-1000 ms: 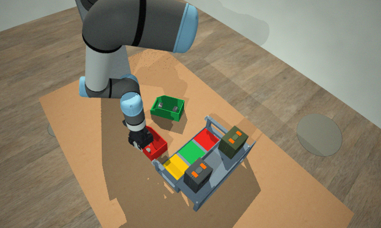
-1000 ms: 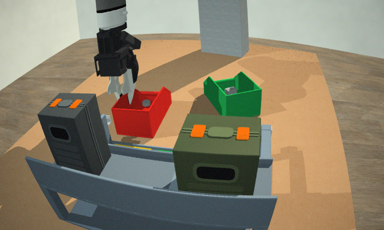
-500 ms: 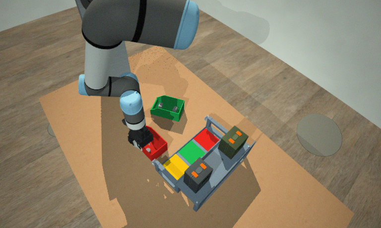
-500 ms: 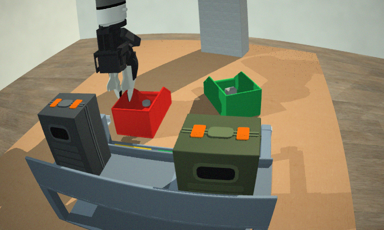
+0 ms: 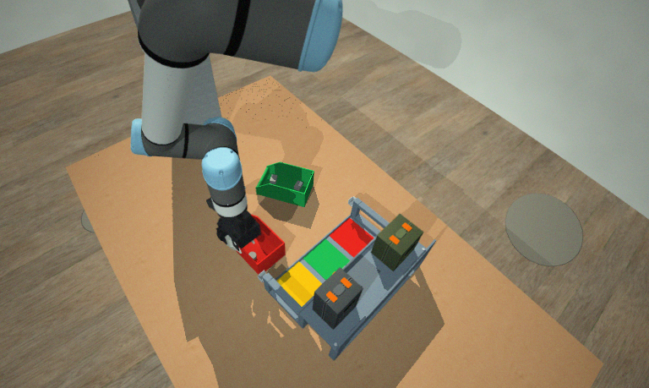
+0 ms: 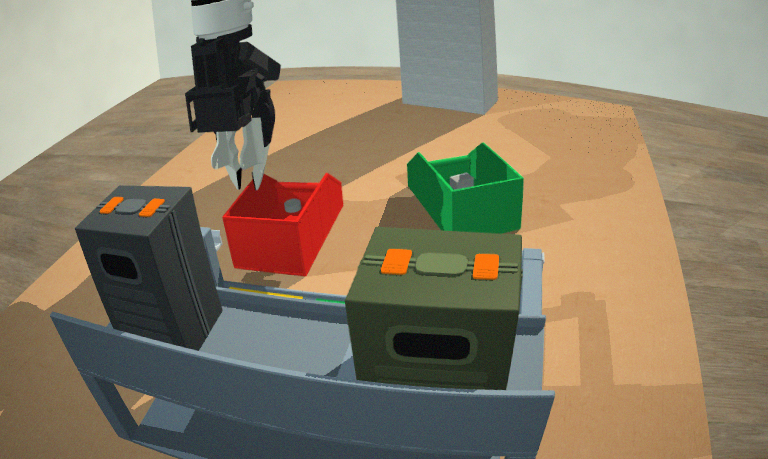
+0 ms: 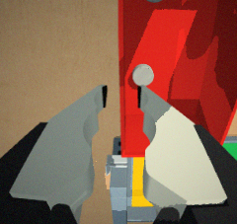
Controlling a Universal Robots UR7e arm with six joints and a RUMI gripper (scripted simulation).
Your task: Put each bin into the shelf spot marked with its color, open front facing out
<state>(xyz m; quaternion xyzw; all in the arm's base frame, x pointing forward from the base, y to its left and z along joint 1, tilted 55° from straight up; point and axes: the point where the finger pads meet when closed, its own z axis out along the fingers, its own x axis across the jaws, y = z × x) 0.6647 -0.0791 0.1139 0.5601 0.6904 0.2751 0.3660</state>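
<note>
The red bin (image 5: 272, 259) (image 6: 260, 245) (image 7: 160, 41) stands on the table beside the shelf's yellow end, its back wall towards the shelf, with round grey parts inside. My gripper (image 6: 248, 187) (image 7: 122, 87) is slightly open and holds nothing. Its fingertips are at the top of the bin's side wall, one to each side of it in the wrist view; their exact height is unclear. The green bin (image 5: 282, 194) (image 6: 487, 205) stands farther off with grey parts inside. The shelf shows a red mark (image 5: 351, 237), a green mark (image 5: 326, 259) and a yellow mark (image 5: 298, 284), all uncovered. No yellow bin shows.
The grey-blue shelf (image 5: 366, 281) (image 6: 283, 329) has raised end frames and an upper board. A dark grey case (image 5: 337, 300) (image 6: 130, 273) and an olive case (image 5: 397, 243) (image 6: 433, 287) stand on that board, near its two ends.
</note>
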